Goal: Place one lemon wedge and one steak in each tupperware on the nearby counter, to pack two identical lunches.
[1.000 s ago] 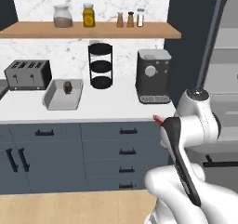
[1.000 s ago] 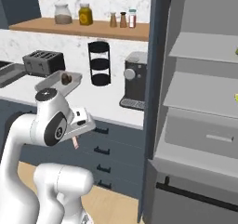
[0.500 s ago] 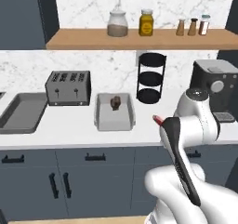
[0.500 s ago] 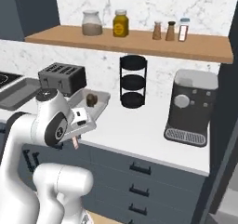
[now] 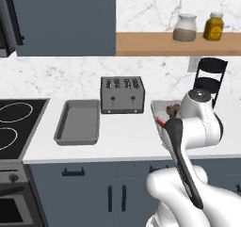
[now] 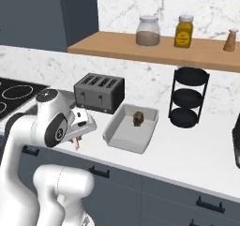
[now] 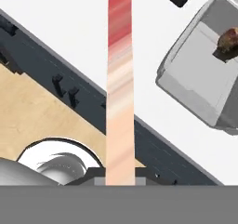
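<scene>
Presently, catalogued left to right in the left base view.

1. Black stovetop with ring marks point(image 5: 16, 127), at nine o'clock, outside the task.
2. Plain white counter over dark blue-grey cabinets point(image 5: 122, 143), carrying every item below.
3. Shallow dark grey rectangular tupperware with a raised rim point(image 5: 78, 122), just beside the stovetop; its floor looks bare, so it is probably awaiting its share.
4. Dark grey four-slot toaster point(image 5: 122, 94), at twelve o'clock, between the two trays.
5. Second tupperware tray, paler grey point(image 6: 131, 127), at three o'clock of the toaster, holding one small dark brown lump point(image 6: 138, 118) near its far end (whether this is meat I cannot tell).
6. White arm's two-finger gripper point(image 6: 76, 143), held low over the counter's front edge, pinched shut on the steak, a thin reddish-brown slab with pale streaks point(image 7: 120, 86). It hangs edge-on from the closed jaws and runs toward twelve o'clock in the hand view, presumably carried clear of the counter for delivery into a tray.
7. Black three-tier round rack point(image 5: 210, 78), far right, beneath a wooden shelf of jars point(image 5: 179, 43).
</scene>
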